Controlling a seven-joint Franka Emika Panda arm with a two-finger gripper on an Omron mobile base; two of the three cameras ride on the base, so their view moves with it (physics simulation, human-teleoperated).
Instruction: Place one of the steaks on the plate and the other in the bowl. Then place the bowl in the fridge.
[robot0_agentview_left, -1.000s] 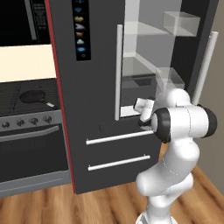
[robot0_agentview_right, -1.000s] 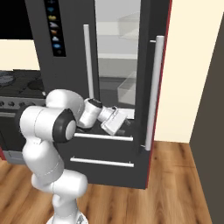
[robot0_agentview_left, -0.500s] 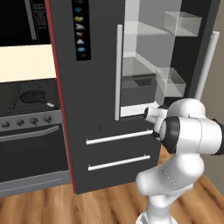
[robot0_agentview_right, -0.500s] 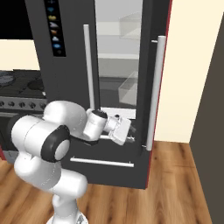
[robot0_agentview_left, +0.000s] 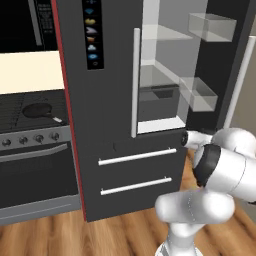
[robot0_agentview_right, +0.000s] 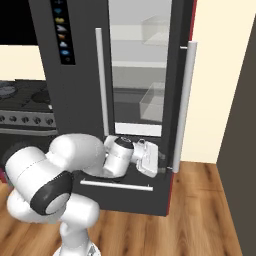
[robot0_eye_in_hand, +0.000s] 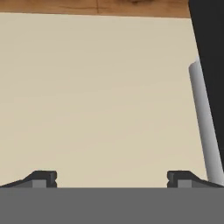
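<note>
Beside the fridge door: my arm is folded low at the open right side, level with the top drawer.
Stove: far left, a dark pan on the burners, well apart from my work.
Fridge: dark front, icon panel up top, two drawers with silver bars below; right door swung open, glass shelves and clear door bins showing.
Bowl: I cannot make it out for certain; a dark shape sits at the back of the lower shelf, too dim to name. No steaks or plate in sight.
Handling, my guess: bowl stiff, light, smooth-sided and a bit slippery, so I'd pinch the rim; steaks soft, slick, best taken across the middle.
Pincer: spread as wide as it goes, nothing between the tips, facing a cream wall beside the door handle.
Door handle, right view: just beside my hand.
Room: wood floor, cream wall right of the fridge; tight space.
</note>
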